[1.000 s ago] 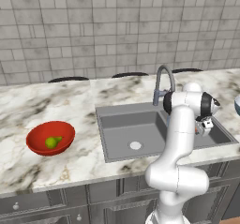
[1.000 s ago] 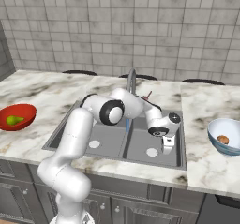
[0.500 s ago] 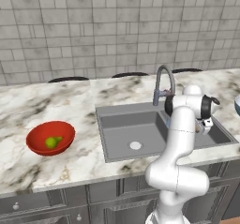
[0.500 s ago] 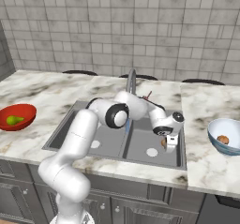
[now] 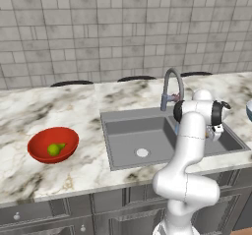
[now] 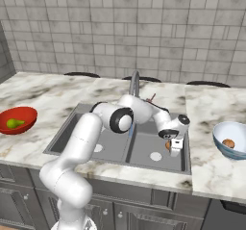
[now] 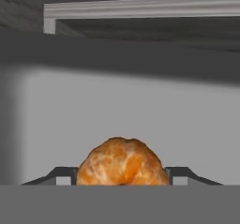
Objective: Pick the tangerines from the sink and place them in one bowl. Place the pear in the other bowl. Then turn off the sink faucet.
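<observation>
The pincer [image 6: 172, 146] hangs low in the sink [image 6: 110, 149] near its right wall, fingers [image 7: 63, 175] pressed to either side of a tangerine [image 7: 122, 162], clamped on it. Another tangerine [image 6: 229, 143] lies in the pale bowl [image 6: 218, 138] at the bench's right end. The pear [image 5: 55, 149] sits in the red bowl [image 5: 39, 153] toward the left end.

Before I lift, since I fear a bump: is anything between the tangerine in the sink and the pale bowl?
Only the sink wall and rim to its right. The tangerine sits between the fingers; the counter up to the pale bowl looks bare.
</observation>
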